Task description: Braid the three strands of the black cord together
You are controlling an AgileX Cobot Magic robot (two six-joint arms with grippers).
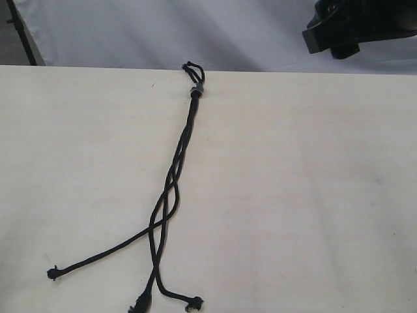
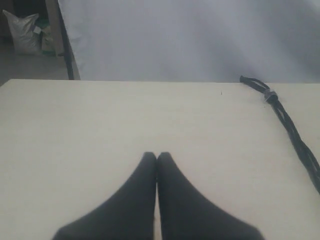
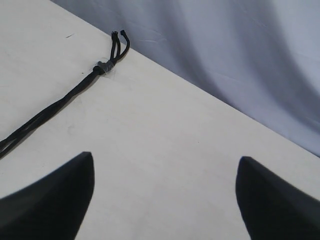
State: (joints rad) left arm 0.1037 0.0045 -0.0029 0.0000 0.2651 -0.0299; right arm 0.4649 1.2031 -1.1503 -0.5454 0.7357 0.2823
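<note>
Cord: black cord (image 1: 184,140) flat on the counter (image 1: 313,195); grey band (image 1: 197,90) at upper centre; three strands (image 1: 154,261) loosely crossed, fanning toward bottom left
Left tool (image 2: 157,156): clenched, empty
Right tool (image 3: 166,159): released, empty

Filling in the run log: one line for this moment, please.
black cord: three strands loosely crossed, ends spread | left gripper: shut, empty | right gripper: open, empty | contact: none

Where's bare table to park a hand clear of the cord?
Free: all the table right of the black cord; also left of it, behind the splayed left strand. Crowded: near edge centre, where the strand tips fan out.
</note>
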